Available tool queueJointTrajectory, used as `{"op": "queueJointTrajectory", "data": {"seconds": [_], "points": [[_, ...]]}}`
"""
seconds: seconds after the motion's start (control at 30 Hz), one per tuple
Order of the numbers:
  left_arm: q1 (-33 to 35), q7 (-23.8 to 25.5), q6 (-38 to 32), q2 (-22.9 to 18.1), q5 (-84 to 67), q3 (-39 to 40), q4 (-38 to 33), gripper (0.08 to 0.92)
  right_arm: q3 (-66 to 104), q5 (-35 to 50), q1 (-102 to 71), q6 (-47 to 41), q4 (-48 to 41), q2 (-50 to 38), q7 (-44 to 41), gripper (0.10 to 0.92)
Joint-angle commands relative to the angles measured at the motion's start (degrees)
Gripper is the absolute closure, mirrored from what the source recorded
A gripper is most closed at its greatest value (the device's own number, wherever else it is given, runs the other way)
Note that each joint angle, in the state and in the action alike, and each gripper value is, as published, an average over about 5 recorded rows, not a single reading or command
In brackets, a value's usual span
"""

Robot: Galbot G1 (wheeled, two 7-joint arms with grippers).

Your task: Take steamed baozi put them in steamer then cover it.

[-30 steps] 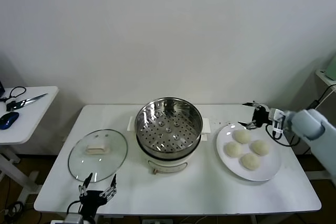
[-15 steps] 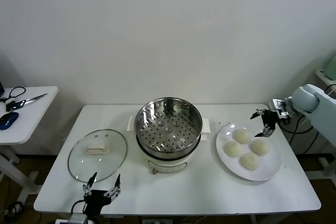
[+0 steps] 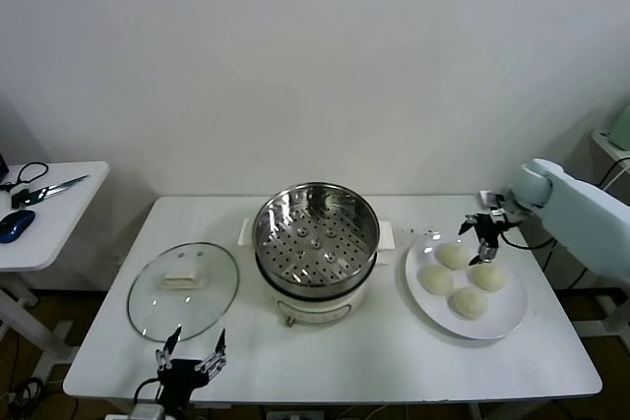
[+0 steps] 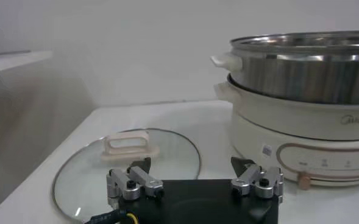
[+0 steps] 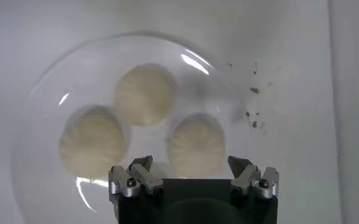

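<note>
1. Nothing of the task is finished: the steamer [image 3: 317, 248] stands bare in the middle of the counter [image 3: 374, 361], its perforated tray holding no bun.
2. Four steamed baozi [image 3: 454, 256] lie on one white plate [image 3: 504, 320] toward the counter's right edge; the right wrist view shows only three, the fourth probably hidden under the claw.
3. One glass lid [image 3: 183, 289] rests flat near the left edge, beside the steamer, not on it.
4. Right gripper [image 3: 482, 240] hangs over the plate's far side, fingers spread and grasping nothing.
5. Left gripper [image 3: 187, 365] waits at the front edge near the lid, released too.
6. Left to do: four transfers, then covering.
</note>
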Motion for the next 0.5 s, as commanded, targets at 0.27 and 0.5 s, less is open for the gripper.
{"op": "queueJointTrajectory", "data": {"seconds": [0.27, 0.5], "points": [[0.13, -0.18, -0.44, -0.20, 0.12, 0.49, 0.70, 0.177, 4.03, -4.21, -1.66, 1.38, -8.35, 6.20, 1.66, 0.203], [0.68, -0.26, -0.43, -0.20, 0.07, 0.49, 0.48, 0.177, 4.91, -5.38, -2.61, 1.14, -9.34, 7.49, 1.61, 0.203]]}}
